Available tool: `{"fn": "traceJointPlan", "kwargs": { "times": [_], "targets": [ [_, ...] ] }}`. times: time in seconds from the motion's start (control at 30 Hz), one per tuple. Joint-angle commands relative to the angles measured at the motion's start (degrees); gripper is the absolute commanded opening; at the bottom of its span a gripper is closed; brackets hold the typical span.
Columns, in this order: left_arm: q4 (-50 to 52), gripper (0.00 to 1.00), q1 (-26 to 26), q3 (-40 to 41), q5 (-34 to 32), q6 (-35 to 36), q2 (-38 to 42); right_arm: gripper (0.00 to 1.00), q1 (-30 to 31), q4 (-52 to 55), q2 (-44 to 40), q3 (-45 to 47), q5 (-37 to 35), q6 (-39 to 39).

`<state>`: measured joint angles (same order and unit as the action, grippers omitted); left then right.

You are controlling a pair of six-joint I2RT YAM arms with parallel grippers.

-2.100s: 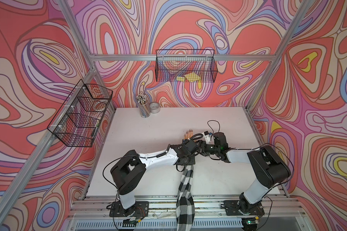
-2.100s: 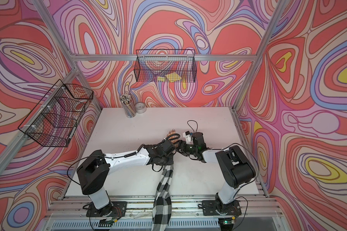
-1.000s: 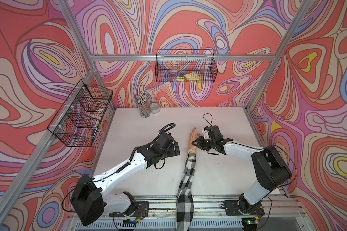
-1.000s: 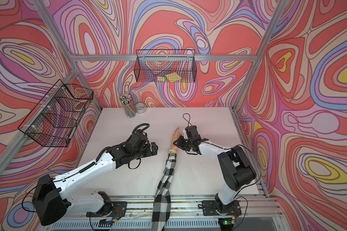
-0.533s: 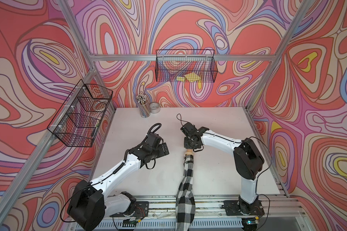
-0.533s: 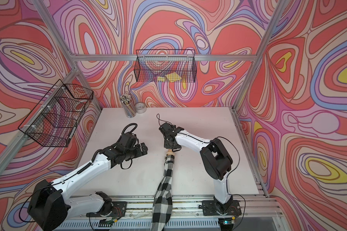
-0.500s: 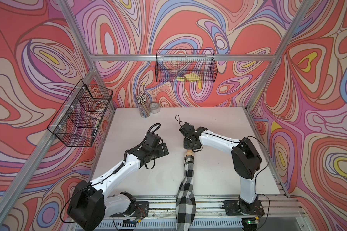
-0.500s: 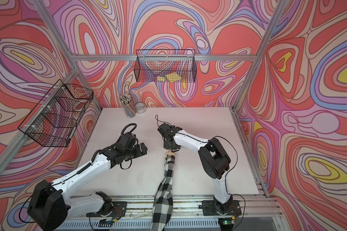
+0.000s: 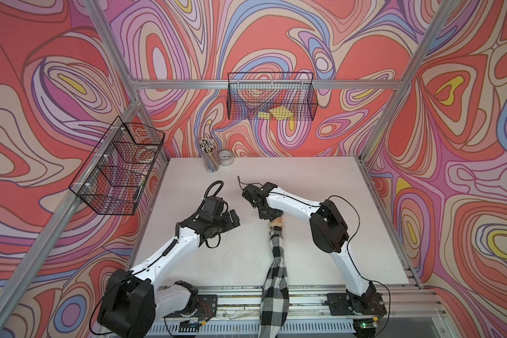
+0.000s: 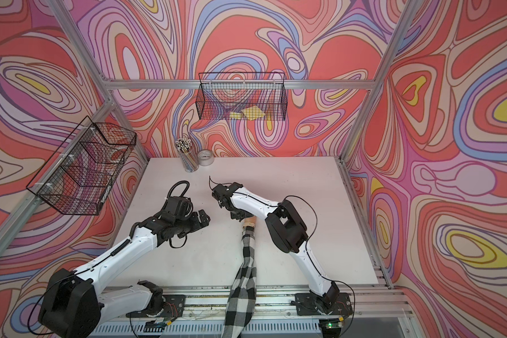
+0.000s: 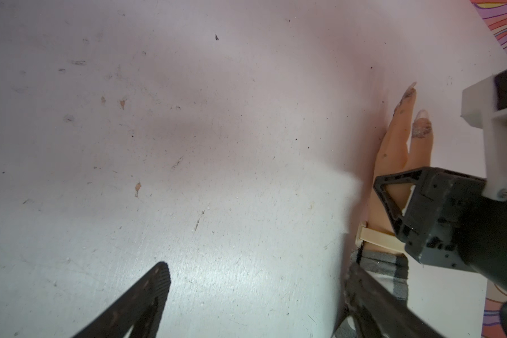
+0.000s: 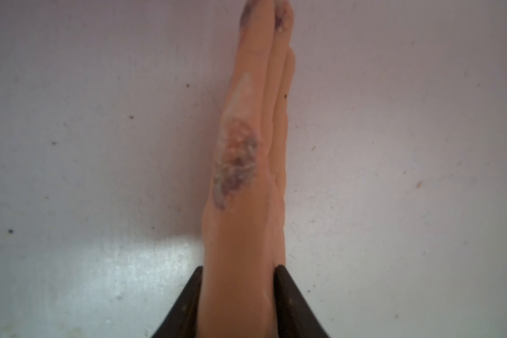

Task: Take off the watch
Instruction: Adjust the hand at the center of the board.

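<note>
The white table (image 9: 319,181) bears a mannequin arm in a checked sleeve (image 9: 277,263), reaching from the near edge toward the middle. The left gripper (image 11: 256,266) hangs spread wide over bare tabletop beside it. The right gripper (image 12: 238,270) straddles the mannequin hand (image 12: 240,175), jaws against both sides; whether they squeeze, I cannot tell. The watch (image 11: 375,237) sits on the wrist, beige strap between cuff and hand, dial hidden.

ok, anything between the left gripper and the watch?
Nothing lies between them: the left gripper, jaws open, has only bare table up to the watch strap. But the right gripper sits over the hand, jaws astride it, and its body covers the strap's far part in the left wrist view.
</note>
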<state>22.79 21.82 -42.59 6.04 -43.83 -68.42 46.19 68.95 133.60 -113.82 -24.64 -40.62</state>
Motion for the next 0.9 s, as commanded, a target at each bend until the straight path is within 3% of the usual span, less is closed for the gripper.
{"fn": "traceJointPlan", "kwargs": {
  "times": [0.0,0.27,0.47,0.63,0.87],
  "targets": [
    [-0.86,0.95,-1.07,0.93,1.53,1.28,0.5,0.47,0.64,-1.67,2.18,-2.59,3.0,-1.06],
    [0.38,0.95,-2.71,0.95,2.39,2.0,1.18,0.56,0.74,-18.27,-1.25,1.67,18.59,-1.29],
    [0.51,0.95,-2.78,0.1,3.49,2.09,0.6,0.72,-0.47,-21.59,-7.44,5.77,18.78,-1.49],
    [-1.22,0.95,-2.81,-1.18,6.89,2.02,-1.44,0.74,-4.88,-29.31,-18.89,20.35,22.87,-2.67],
    [-5.72,0.94,-2.68,-4.46,12.76,-0.46,-8.34,0.73,-12.36,-42.2,-34.32,39.81,36.28,-1.43]
  ]
}}
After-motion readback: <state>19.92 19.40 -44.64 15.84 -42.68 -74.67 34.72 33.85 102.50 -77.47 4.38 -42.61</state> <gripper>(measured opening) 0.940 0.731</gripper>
